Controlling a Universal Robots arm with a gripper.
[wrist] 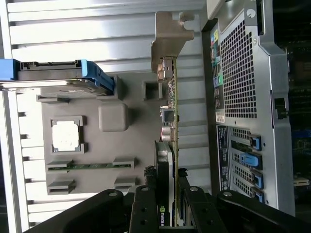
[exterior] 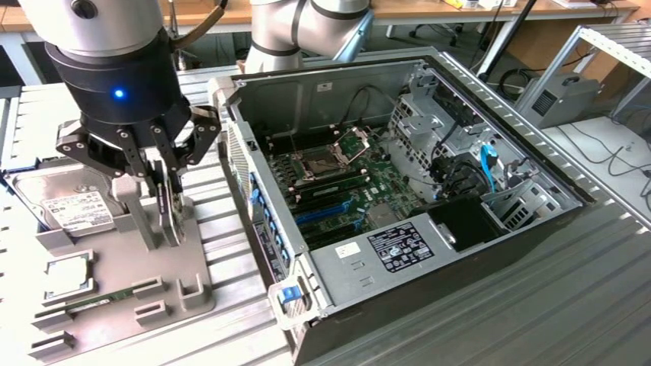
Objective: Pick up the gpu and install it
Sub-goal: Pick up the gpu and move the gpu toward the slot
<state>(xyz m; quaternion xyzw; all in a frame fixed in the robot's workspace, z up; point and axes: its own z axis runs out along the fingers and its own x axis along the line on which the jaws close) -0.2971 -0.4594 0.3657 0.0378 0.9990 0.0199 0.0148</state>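
The gpu (exterior: 169, 216) stands on edge, a thin dark card over the grey holder tray (exterior: 152, 267), on the side nearest the computer case. My gripper (exterior: 166, 183) comes down on it from above and is shut on it, one finger against each face. In the wrist view the gpu (wrist: 172, 111) runs edge-on away from the gripper (wrist: 166, 196), with its tan metal bracket (wrist: 170, 36) at the far end and a black cooler block (wrist: 164, 162) between the fingers (wrist: 145, 206). I cannot tell whether the card's lower edge still touches the tray.
The open computer case (exterior: 508, 221) lies to the exterior view's right, with its motherboard (exterior: 346, 187) and blue slots (exterior: 328, 213) exposed; its rear panel (wrist: 243, 97) is beside the card. The tray also holds a hard drive (exterior: 69, 207), a processor chip (exterior: 66, 273) and a green RAM stick (exterior: 97, 301).
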